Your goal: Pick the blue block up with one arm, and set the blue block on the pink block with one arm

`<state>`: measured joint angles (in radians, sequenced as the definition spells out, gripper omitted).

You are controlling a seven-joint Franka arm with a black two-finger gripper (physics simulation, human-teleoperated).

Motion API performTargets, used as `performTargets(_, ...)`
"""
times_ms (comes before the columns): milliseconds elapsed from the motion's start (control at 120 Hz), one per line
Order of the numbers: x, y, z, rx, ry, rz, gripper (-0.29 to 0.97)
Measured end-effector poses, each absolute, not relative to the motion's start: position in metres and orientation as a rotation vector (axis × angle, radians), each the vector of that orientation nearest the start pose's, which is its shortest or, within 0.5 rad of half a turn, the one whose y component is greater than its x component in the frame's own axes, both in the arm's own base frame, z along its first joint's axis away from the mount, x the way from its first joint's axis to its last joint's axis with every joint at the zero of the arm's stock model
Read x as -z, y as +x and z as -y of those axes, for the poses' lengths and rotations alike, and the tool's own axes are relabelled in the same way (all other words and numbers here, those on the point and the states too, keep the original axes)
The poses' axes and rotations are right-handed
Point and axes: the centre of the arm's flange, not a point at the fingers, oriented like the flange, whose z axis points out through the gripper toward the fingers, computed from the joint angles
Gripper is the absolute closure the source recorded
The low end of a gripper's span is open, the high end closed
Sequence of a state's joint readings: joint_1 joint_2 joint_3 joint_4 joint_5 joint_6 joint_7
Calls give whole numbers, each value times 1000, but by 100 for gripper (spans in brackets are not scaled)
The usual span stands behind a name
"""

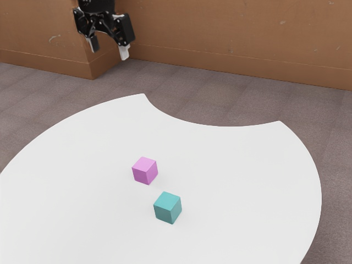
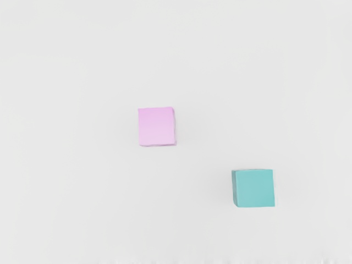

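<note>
The black two-finger gripper [image 1: 110, 50] hangs high over the far side of the white table [image 1: 247, 181], fingers spread apart and holding nothing. The small blue-green cube block [image 1: 168, 207] rests flat on the table near the small pink cube block [image 1: 144, 170], not touching it, on the side closer to the exterior camera. Assessment: the approach is the step in hand, so centre the descent over the blue-green cube, square the fingers to two opposite faces, and keep clear of the pink neighbour.

Seemingly matt blue block [image 1: 167, 207], smooth table [image 1: 247, 181]
</note>
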<state>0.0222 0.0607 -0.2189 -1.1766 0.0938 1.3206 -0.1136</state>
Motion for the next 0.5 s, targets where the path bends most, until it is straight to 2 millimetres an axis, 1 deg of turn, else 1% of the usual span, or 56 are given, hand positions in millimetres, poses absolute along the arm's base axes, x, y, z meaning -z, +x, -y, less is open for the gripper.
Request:
performTargets(58,-741,523,118,118,-3073,-171,0)
performTargets(83,-738,523,127,108,-3073,-196,0)
performTargets(117,-732,525,134,89,-3074,-214,0)
performTargets(158,-723,531,135,62,-3075,-215,0)
performTargets(217,-703,542,130,8,-3078,-201,0)
performTargets(283,-678,541,128,-47,-3081,-192,0)
performTargets(325,-654,538,132,-91,-3078,-199,0)
performTargets(375,-632,537,138,-117,-3079,-212,0)
performTargets(450,-607,540,147,-128,-3083,-234,0)
performTargets(500,-587,542,151,-135,-3086,-245,0)
